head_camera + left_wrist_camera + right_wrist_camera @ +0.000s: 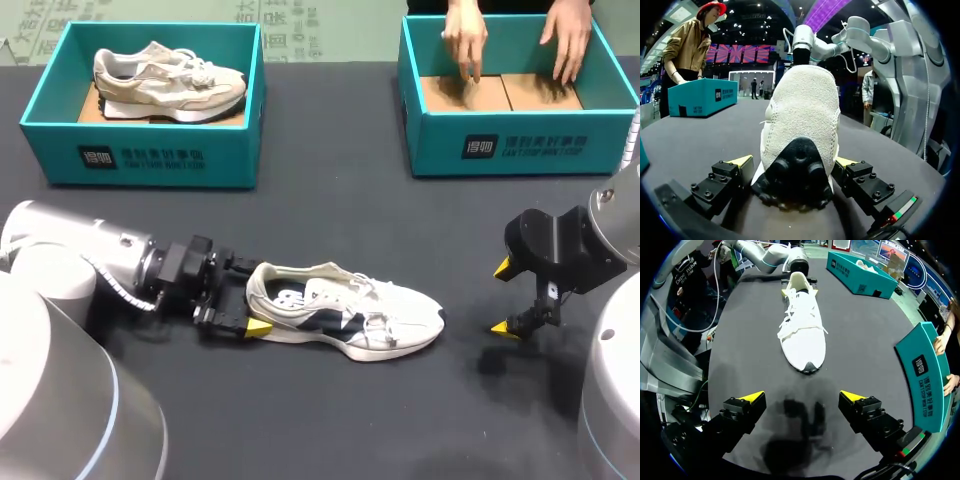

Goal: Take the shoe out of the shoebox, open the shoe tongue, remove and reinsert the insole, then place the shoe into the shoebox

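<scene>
step: open tongue [800, 299] | left fingers [742, 161] apart around shoe [350, 315] heel, should hold firm | right fingers [752, 399] apart, should pinch tongue top, pull gently

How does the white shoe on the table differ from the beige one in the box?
The white shoe lies on the table, its heel at the left gripper; the beige shoe sits inside the left shoebox. The white one has navy panels; the beige one is tan. Both are laced sneakers, toes toward the robot's right.
</scene>
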Tool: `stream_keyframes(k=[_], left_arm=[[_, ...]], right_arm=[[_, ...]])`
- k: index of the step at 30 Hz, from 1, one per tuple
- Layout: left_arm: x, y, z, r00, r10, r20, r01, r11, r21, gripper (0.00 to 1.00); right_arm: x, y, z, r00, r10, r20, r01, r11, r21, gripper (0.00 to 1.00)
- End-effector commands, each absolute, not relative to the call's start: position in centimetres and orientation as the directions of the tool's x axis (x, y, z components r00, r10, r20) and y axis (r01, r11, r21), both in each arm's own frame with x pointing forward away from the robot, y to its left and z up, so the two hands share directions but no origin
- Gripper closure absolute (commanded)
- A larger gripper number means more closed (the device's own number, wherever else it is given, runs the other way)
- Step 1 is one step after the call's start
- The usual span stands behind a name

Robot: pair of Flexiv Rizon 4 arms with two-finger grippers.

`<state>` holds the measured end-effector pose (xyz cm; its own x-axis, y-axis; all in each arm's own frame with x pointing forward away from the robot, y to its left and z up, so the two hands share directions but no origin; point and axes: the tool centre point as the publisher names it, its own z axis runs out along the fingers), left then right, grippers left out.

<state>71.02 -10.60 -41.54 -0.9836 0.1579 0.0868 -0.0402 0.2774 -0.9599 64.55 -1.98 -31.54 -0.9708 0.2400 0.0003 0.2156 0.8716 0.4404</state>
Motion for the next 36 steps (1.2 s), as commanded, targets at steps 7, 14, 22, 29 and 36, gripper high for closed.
stream_keyframes(k=[7,14,22,29,36], left_arm=[[71.1,-12.2,-41.8,-0.981,0.169,0.091,-0.040,0.285,-0.958,0.00],[70.9,-12.8,-41.9,-0.980,0.180,0.091,-0.037,0.285,-0.958,0.00],[70.8,-12.9,-42.0,-0.980,0.178,0.089,-0.034,0.294,-0.955,1.00],[70.5,-12.9,-42.1,-0.982,0.171,0.086,-0.033,0.295,-0.955,1.00],[69.8,-12.9,-42.4,-0.983,0.153,0.096,-0.048,0.291,-0.956,1.00]], right_arm=[[64.4,-2.0,-31.5,-0.970,0.242,-0.002,0.216,0.872,0.440,0.00],[64.4,-2.0,-31.5,-0.970,0.242,-0.002,0.216,0.872,0.440,0.00],[64.4,-2.0,-31.5,-0.970,0.242,-0.002,0.216,0.872,0.440,0.00],[64.4,-2.0,-31.5,-0.970,0.242,-0.002,0.216,0.872,0.440,0.00],[64.4,-2.0,-31.5,-0.970,0.242,-0.002,0.216,0.872,0.440,0.00]])
